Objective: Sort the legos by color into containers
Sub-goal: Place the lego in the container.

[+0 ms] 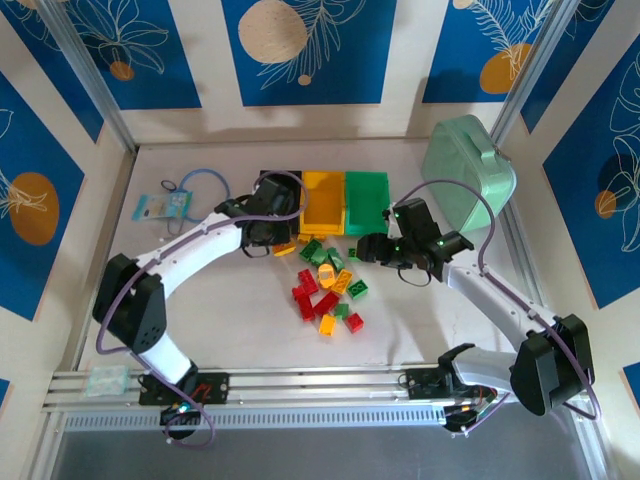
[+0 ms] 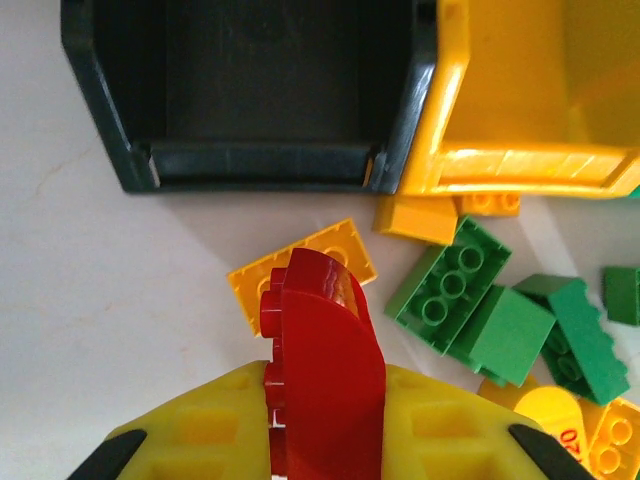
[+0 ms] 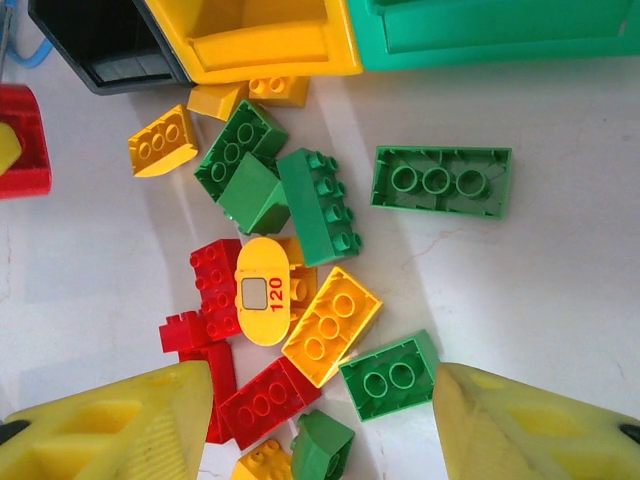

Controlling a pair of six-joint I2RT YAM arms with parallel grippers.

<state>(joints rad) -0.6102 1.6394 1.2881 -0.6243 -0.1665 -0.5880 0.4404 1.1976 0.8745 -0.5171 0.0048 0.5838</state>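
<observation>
Left end effector [image 2: 325, 430] grips a red curved plastic brick [image 2: 325, 350] short of the black plastic bin [image 2: 260, 165] ahead; early release could miss.

Open-topped rectangular plastic bins numbered three: one black bin [image 2: 250, 165], one yellow bin [image 1: 322, 197], one green bin [image 1: 366, 190]. One rounded mint-green plastic case [image 1: 467, 165] was counted. Loose pieces numbered at least six green studded plastic bricks [image 3: 318, 205], six yellow-orange bricks [image 3: 333, 325] and four red bricks [image 3: 215, 275].

1. The lego pile [image 1: 328, 285] lies just before the row of bins [image 1: 322, 205].
2. The rounded case [image 1: 468, 165] stands right of the row.
3. A packet [image 1: 160, 207] and cable loop [image 1: 205, 182] lie left of it.
4. A brick [image 2: 325, 350] in the left gripper [image 2: 322, 440] hangs before its left end.
</observation>
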